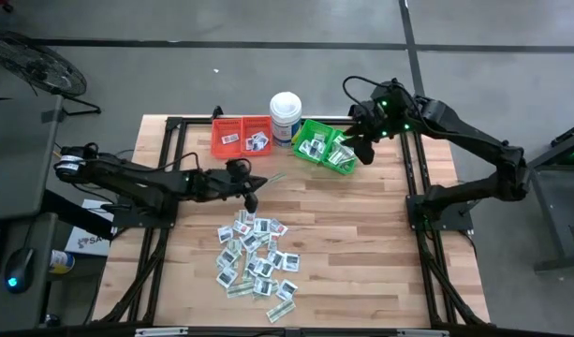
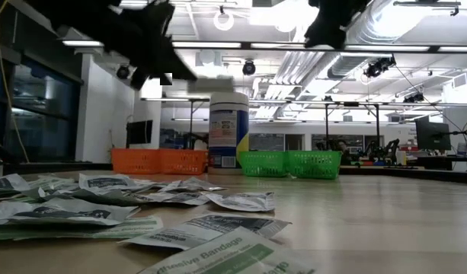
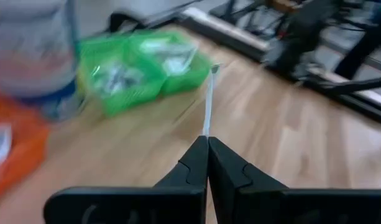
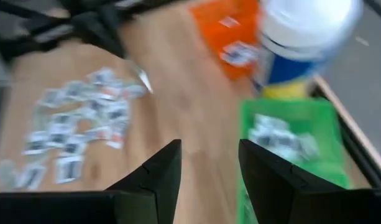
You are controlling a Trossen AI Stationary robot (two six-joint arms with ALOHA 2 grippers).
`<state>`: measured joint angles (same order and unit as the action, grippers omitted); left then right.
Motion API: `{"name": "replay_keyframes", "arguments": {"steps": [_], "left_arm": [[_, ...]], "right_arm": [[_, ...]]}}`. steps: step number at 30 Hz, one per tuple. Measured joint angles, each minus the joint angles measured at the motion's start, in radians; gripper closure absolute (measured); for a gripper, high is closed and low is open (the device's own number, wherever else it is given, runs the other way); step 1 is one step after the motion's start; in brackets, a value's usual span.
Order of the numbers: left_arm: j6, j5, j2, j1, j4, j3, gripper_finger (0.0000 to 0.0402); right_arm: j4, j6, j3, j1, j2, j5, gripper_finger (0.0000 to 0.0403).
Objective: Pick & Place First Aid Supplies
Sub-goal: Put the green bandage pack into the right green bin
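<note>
High view: left gripper (image 1: 254,194) hangs over the bench (image 1: 380,253), above the packet pile (image 1: 257,262); green bin (image 1: 326,147) lies at two o'clock from it.
Low view: pile spreads at seven o'clock.
Left wrist view: fingers (image 3: 190,165) clamped together on a strip packet (image 3: 209,102) jutting from their tips; carry level, pass it to the right gripper.
Right wrist view: right gripper (image 4: 209,165) fingers apart, empty, over the green bin.

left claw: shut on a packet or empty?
Shut on a packet. In the left wrist view the left claw has its fingers pressed together with a long pale strip packet sticking out from the tips, edge-on, above the table.
</note>
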<state>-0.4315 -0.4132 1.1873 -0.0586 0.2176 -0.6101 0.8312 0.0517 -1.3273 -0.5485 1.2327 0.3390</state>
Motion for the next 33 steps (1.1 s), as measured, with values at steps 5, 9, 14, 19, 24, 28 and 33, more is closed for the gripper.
{"name": "replay_keyframes", "arguments": {"steps": [5,9,14,19,24,28,33], "left_arm": [[0.139,0.037,0.000,0.000,-0.009,-0.096,0.0401],[0.197,0.029,0.000,0.006,-0.010,-0.148,0.0401],[0.200,0.042,0.000,0.036,-0.010,-0.169,0.0401],[0.218,0.057,0.000,0.041,-0.006,-0.169,0.0401],[0.218,0.064,0.000,0.041,-0.006,-0.169,0.0401],[0.225,0.063,0.000,0.041,-0.006,-0.169,0.0401],[0.225,0.064,0.000,0.041,-0.005,-0.169,0.0401]], "right_arm": [[-0.106,0.100,0.000,0.055,0.033,0.086,0.0249],[-0.167,0.167,0.000,0.121,0.065,0.087,0.0249],[-0.265,0.177,0.000,0.197,0.121,0.069,0.0249],[-0.349,0.174,0.000,0.246,0.190,0.013,0.0249],[-0.412,0.150,0.000,0.250,0.243,0.018,0.0249],[-0.424,0.130,0.000,0.251,0.275,0.073,0.0249],[-0.474,0.128,0.000,0.278,0.303,0.082,0.0249]]}}
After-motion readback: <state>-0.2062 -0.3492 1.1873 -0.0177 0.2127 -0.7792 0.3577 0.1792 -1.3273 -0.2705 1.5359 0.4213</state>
